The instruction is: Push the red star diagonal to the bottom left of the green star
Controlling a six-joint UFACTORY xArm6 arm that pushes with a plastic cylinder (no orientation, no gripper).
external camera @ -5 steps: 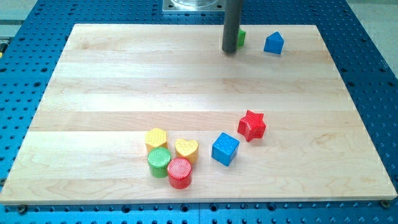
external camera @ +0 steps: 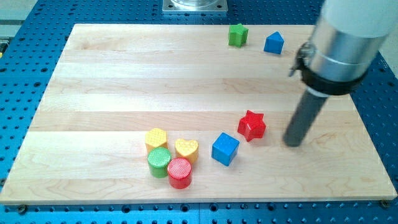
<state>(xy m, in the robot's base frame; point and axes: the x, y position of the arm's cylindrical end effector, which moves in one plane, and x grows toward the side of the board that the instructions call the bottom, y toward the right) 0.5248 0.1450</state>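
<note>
The red star (external camera: pixel 252 125) lies right of the board's middle, in the lower half. The green star (external camera: pixel 237 35) sits near the view's top edge, far above the red star. My tip (external camera: pixel 293 142) rests on the board just to the right of the red star and slightly lower, a small gap apart from it. The rod and the arm's grey body rise toward the view's upper right.
A blue house-shaped block (external camera: pixel 273 43) sits right of the green star. A blue cube (external camera: pixel 224 149) lies down-left of the red star. Further left cluster a yellow hexagon (external camera: pixel 156 138), a yellow heart (external camera: pixel 186 149), a green cylinder (external camera: pixel 159 162) and a red cylinder (external camera: pixel 180 173).
My tip has moved from beside the green star at the view's top down to the right side of the red star. The green star now shows fully. No block has moved.
</note>
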